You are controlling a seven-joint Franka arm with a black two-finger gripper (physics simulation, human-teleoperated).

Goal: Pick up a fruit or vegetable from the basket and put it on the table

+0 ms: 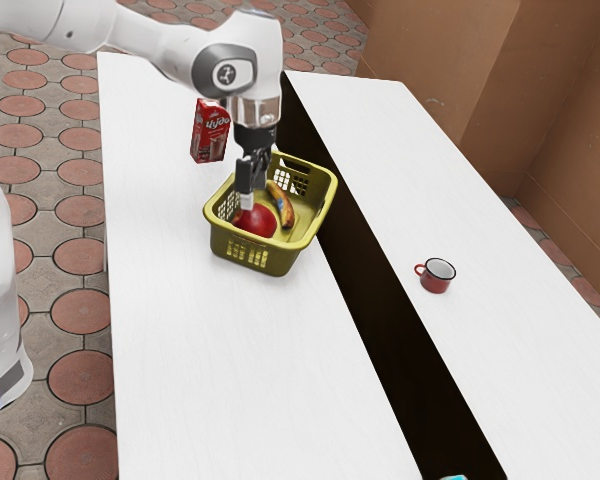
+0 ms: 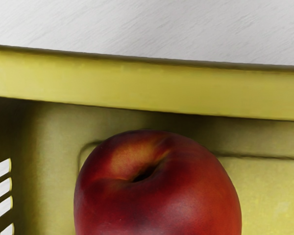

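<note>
Well, lift and placement remain: the round red peach (image 2: 161, 196) lies in the yellow-green plastic basket (image 1: 272, 262), upper centre; fingers (image 1: 246, 200) apart or clamped, can't tell.

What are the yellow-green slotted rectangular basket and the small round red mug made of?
Yellow-green basket: likely moulded plastic, satin finish; single colour, smooth rim, regular wall openings.
Red mug: looks like enamelled metal, fairly glossy; thin dark rim, pale interior. Glazed ceramic possible.

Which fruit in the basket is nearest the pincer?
The round red fruit, right at the pincer; the long, curved banana lies farther from it.
</note>
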